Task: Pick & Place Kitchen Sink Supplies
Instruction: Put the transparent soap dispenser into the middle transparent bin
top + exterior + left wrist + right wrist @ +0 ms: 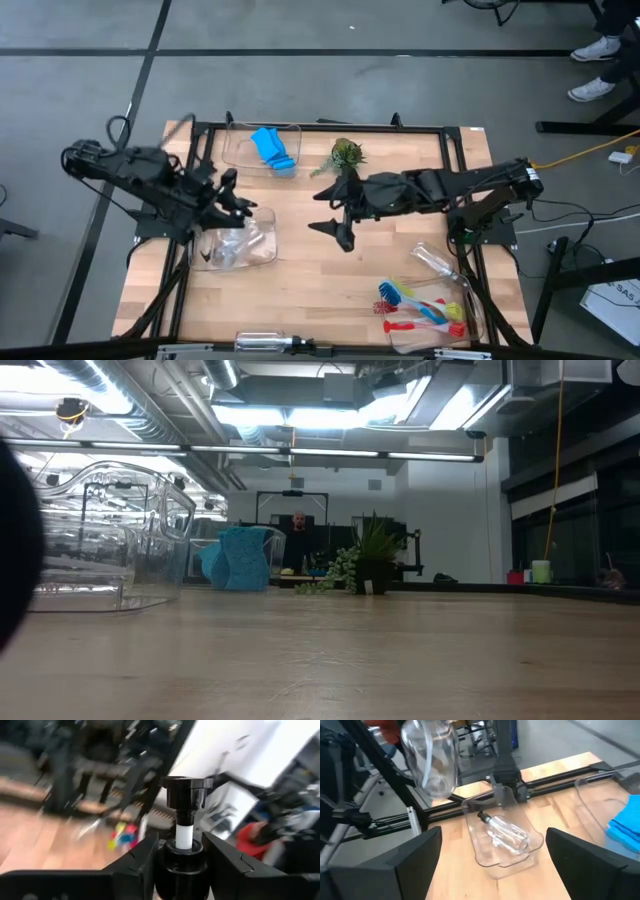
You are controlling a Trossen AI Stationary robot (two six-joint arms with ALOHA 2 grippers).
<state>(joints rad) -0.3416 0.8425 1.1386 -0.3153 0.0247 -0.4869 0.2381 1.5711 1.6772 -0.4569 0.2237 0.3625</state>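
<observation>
The left claw (182, 865) was shut on a clear pump bottle (429, 755), its fingers squeezing the neck just under the black pump top (186, 792). It held the bottle up in the air over the left side of the worktop (330, 270), near a clear bin (502, 837) that already had another pump bottle (507, 834) lying in it.

The next job looked like putting the held bottle into that bin. To do it well, the claw should come down slowly, right over the bin, and let go only when the bottle is low inside. It should aim for the bare part, so it does not land on the bottle lying there.

The right claw (340, 228) hung wide open and empty over the middle of the worktop, quite close to the bin. It might get in the way, so the two arms should keep apart.

A blue sponge (272, 148) sat in a clear bin at the far edge. A small green plant (345, 153) stood beside it. The coloured brushes (425, 308) lay in a bin at the near right.
</observation>
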